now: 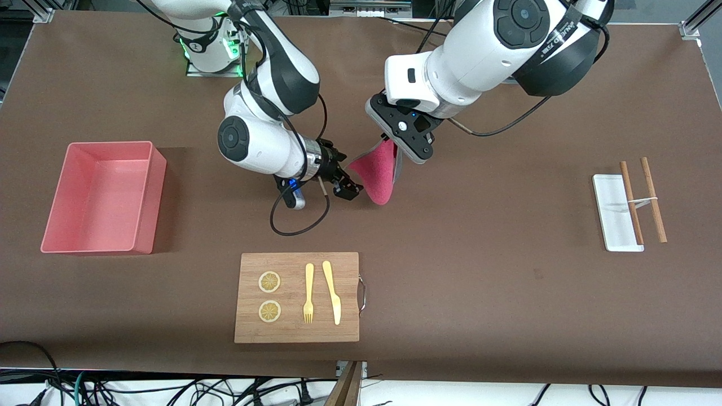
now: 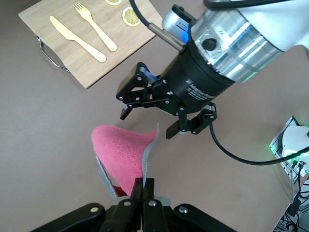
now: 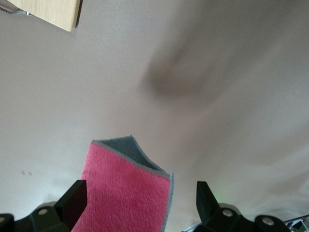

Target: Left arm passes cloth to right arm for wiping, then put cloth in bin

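So the left gripper [image 1: 395, 148] is pinching the cloth [image 1: 379, 177] mid-air; the right gripper [image 1: 345, 181], wide open, should bite deep before any release.

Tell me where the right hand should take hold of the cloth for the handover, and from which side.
Grip the free corner of the cloth that hangs from the shut left hand, probably coming steeply down from the bin's end. That corner points at the open right hand, and in the right wrist view it already lies between the fingers.
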`<act>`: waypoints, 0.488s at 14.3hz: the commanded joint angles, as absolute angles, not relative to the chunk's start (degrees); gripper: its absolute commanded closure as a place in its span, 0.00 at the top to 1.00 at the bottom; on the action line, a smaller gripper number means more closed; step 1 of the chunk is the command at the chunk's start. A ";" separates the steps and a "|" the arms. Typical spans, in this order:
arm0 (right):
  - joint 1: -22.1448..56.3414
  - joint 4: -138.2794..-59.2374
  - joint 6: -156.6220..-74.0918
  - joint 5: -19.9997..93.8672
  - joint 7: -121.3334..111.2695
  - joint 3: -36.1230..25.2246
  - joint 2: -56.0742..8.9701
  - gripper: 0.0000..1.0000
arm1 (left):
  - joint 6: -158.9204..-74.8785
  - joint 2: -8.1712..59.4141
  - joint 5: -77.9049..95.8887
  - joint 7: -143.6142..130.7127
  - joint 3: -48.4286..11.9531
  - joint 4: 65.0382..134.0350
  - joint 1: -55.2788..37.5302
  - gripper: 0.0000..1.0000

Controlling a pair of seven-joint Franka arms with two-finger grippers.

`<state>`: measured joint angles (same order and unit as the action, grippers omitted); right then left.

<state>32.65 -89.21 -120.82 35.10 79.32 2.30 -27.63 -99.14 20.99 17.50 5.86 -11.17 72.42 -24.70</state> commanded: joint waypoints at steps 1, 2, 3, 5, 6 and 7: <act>30.59 -97.98 -125.31 36.29 79.98 5.36 -21.72 1.00 | -98.96 22.15 18.81 6.77 -10.90 70.40 -25.05 0.00; 30.59 -100.26 -128.46 37.78 79.98 5.97 -20.93 0.94 | -98.96 22.15 18.90 6.77 -10.90 70.40 -25.05 0.00; 30.59 -101.50 -131.02 38.75 79.89 6.41 -20.83 0.91 | -98.96 22.15 18.90 6.77 -10.90 70.40 -25.05 0.00; 30.50 -101.86 -134.02 39.11 79.89 7.38 -21.18 0.90 | -98.96 22.15 18.90 6.77 -10.90 70.40 -25.05 0.00; 30.50 -102.04 -134.73 40.16 79.89 7.64 -21.36 0.90 | -98.96 22.15 18.90 6.77 -10.99 70.40 -25.05 0.00; 30.50 -102.22 -135.26 40.95 79.89 7.91 -21.27 0.87 | -98.96 22.15 18.90 6.77 -10.90 70.40 -25.05 0.00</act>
